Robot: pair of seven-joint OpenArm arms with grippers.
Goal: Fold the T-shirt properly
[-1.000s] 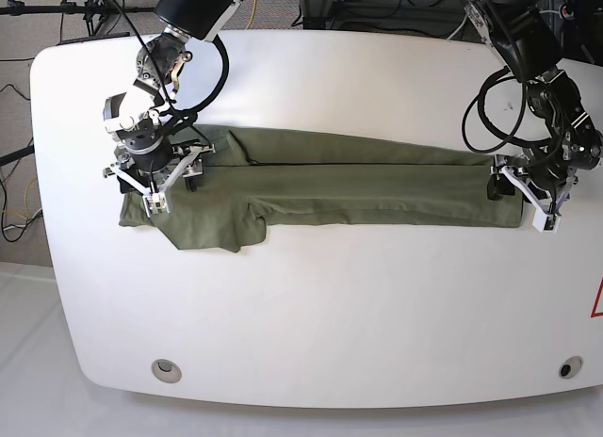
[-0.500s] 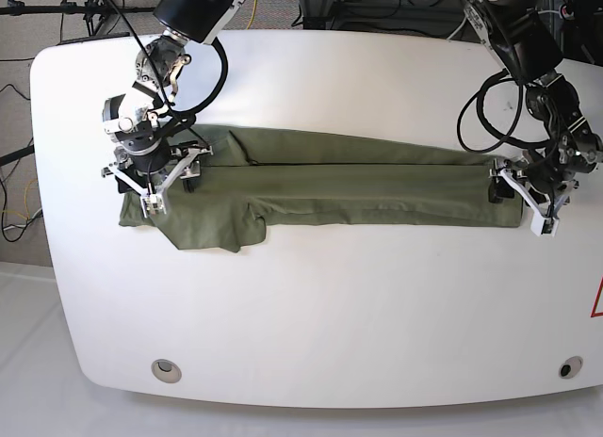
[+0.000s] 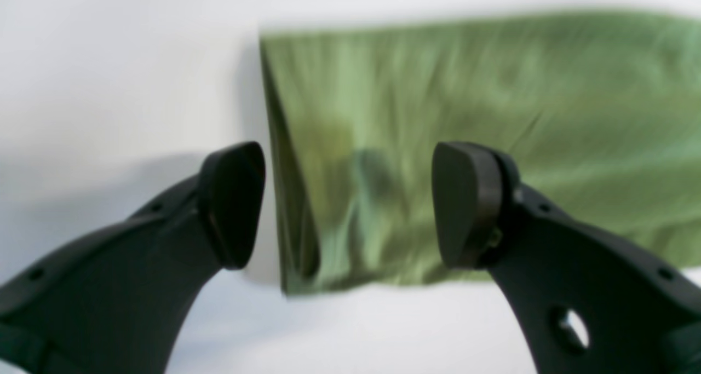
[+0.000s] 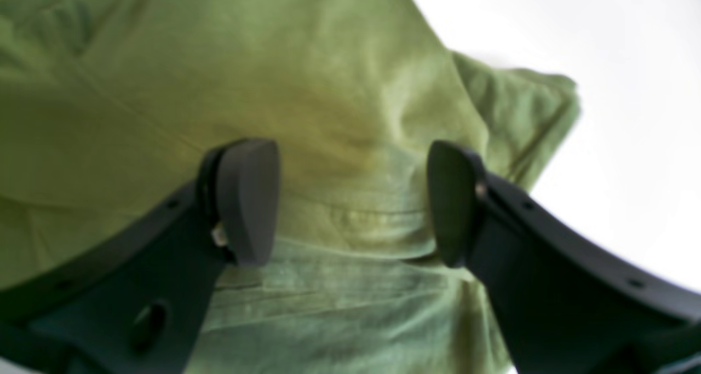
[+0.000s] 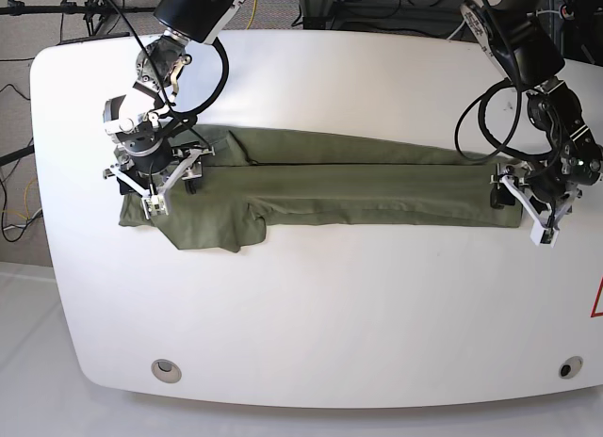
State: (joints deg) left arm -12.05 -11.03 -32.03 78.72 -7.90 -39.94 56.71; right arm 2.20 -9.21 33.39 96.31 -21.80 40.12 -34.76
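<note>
T-shirt (image 5: 358, 187) folded lengthwise, both hands spread

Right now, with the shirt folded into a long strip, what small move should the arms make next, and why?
Probably lower both and close on the cloth. The T-shirt lies as a long narrow strip on the table. The left gripper stands open over its straight end edge, and the right gripper open over the sleeve end; neither holds fabric. Gripping both ends would allow the crosswise fold.

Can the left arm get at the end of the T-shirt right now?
Probably yes: the left gripper is open right over the T-shirt end edge, with nothing between them.
</note>
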